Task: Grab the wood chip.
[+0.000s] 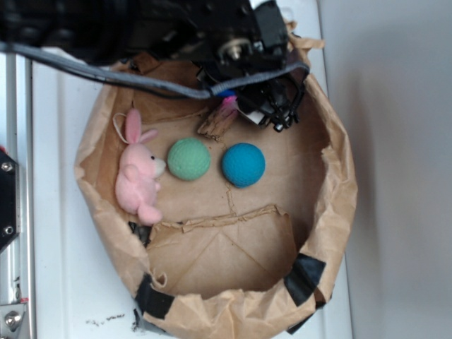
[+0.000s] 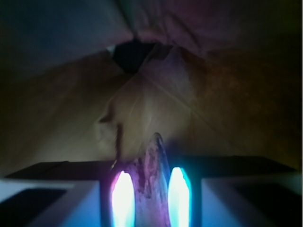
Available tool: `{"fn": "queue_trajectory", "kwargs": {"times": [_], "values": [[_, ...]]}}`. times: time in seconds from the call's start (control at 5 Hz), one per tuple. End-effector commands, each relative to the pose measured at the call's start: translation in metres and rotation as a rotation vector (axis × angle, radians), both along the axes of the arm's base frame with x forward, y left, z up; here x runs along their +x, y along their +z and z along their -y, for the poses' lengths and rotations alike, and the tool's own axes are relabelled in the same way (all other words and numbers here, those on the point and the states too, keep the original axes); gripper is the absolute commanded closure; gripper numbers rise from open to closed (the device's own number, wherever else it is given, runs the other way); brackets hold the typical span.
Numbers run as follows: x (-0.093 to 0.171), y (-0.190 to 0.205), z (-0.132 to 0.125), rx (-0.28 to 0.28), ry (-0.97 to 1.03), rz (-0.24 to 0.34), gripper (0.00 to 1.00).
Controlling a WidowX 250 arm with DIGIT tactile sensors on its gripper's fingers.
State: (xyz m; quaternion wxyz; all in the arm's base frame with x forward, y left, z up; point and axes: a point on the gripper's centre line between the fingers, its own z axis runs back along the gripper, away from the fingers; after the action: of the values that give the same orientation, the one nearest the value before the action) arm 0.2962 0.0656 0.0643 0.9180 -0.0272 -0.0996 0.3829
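Note:
The wood chip is a small brown streaked piece of bark at the back of the paper-lined basket, just above the green ball. In the wrist view the wood chip stands between my two glowing fingertips, and both pads press against it. My gripper reaches in from the top of the exterior view and is shut on the chip. Its pink and blue fingertips show at the chip's upper end. Whether the chip's lower end touches the paper floor I cannot tell.
A green ball and a blue ball lie side by side mid-basket. A pink plush rabbit lies at the left wall. A torn paper flap covers the front. The crumpled wall rises close behind my gripper.

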Motion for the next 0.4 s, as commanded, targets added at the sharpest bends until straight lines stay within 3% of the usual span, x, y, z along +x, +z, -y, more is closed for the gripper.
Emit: {"fn": "queue_trajectory", "kwargs": {"times": [0.0, 0.2], "values": [[-0.0019, 0.0850, -0.0138, -0.071, 0.002, 0.087, 1.00], [-0.0094, 0.0904, -0.0162, -0.081, 0.010, 0.087, 1.00]]}}
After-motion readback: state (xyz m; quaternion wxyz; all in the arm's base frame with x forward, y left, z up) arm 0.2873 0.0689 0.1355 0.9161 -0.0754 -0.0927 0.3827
